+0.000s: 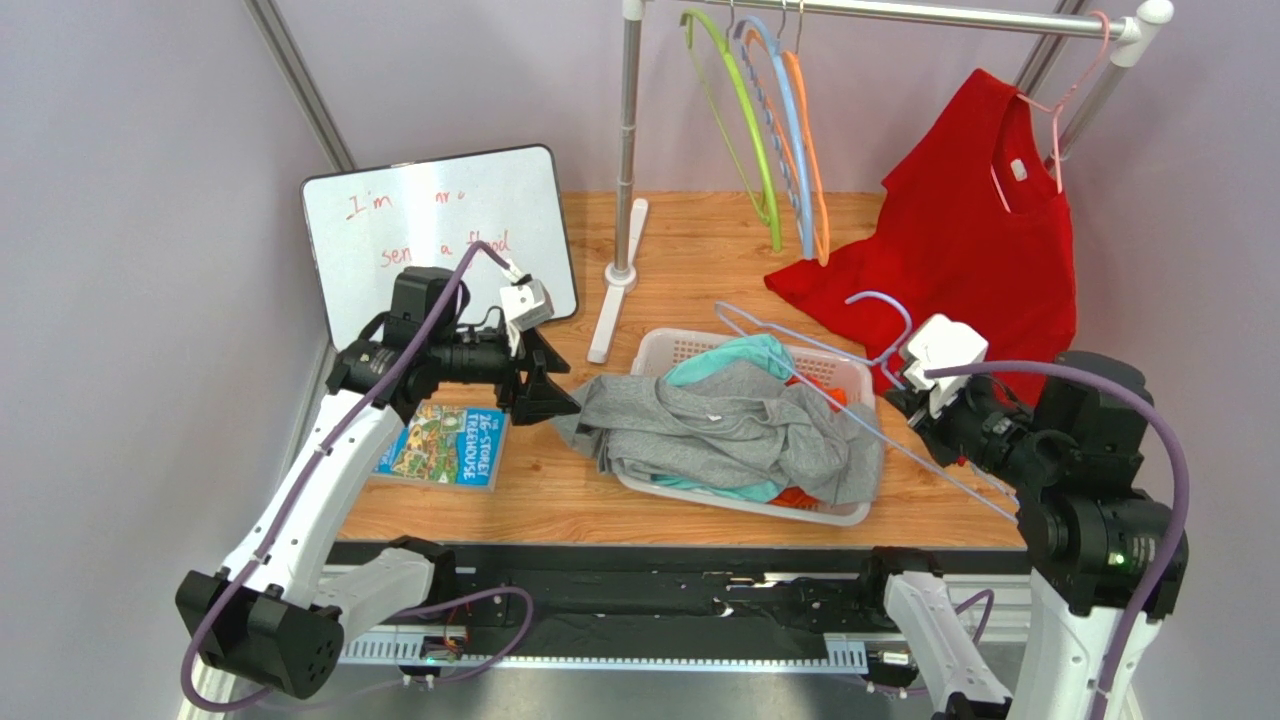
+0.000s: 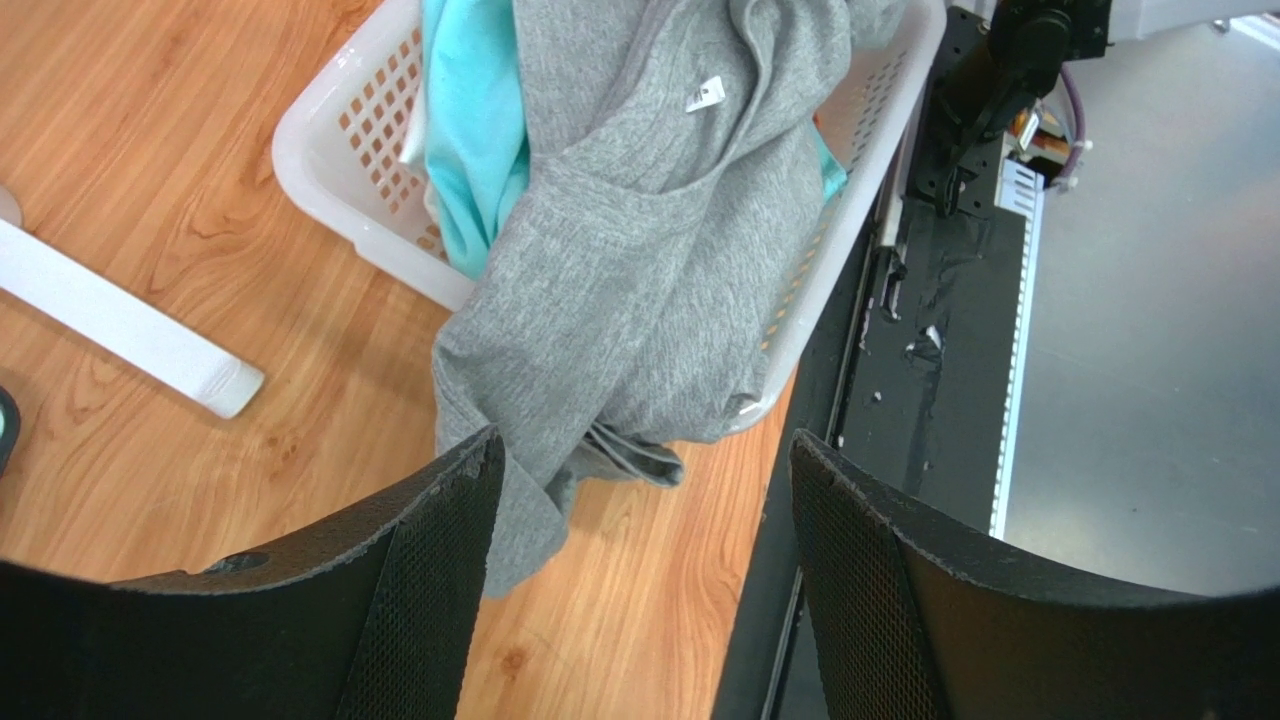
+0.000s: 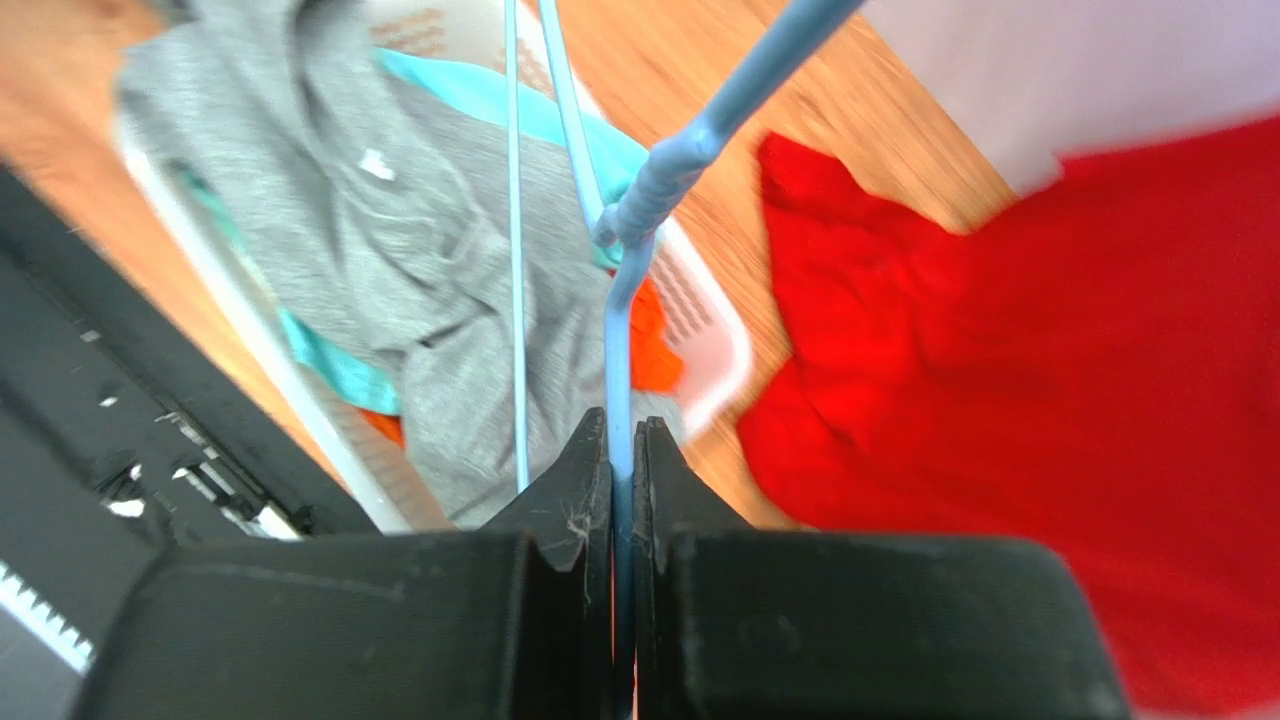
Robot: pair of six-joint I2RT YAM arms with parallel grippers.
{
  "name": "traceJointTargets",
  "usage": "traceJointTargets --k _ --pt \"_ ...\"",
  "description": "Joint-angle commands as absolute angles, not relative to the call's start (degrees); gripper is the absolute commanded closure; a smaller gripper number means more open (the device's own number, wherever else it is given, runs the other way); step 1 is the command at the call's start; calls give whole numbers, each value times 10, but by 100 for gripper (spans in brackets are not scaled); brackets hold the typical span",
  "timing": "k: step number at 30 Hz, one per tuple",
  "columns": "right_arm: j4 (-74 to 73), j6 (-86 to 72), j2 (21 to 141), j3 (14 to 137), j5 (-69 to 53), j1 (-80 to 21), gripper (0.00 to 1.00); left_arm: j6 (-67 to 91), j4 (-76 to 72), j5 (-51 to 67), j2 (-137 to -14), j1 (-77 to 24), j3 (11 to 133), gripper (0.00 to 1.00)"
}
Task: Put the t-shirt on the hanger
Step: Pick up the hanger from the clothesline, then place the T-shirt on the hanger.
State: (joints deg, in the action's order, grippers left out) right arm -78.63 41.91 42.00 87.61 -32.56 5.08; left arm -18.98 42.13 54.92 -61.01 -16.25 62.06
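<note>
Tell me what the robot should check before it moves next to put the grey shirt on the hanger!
1. Right gripper pinching the periwinkle hanger: ok.
2. Left gripper open: ok, jaws wide apart above the shirt's hanging edge.
3. Grey t-shirt on top of the pile in the white basket: ok.
4. White neck label showing: ok.
5. Hanger inside the shirt: not ok, it is outside it.
6. Shirt free of the teal garment: cannot tell.
</note>
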Motion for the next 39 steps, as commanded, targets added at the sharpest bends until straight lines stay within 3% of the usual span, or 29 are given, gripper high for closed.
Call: traceJointTargets --k 1,8,19,39 --pt "-956 490 454 853 -430 26 100 -245 394 559 -583 -168 611 26" --pt "-955 519 504 838 -367 -101 100 -274 395 561 -593 -169 607 26" --pt "-955 533 515 767 -277 -110 100 -289 392 562 -615 -173 606 26" --pt "-955 503 597 797 -402 -129 100 -323 379 540 -648 -184 609 24"
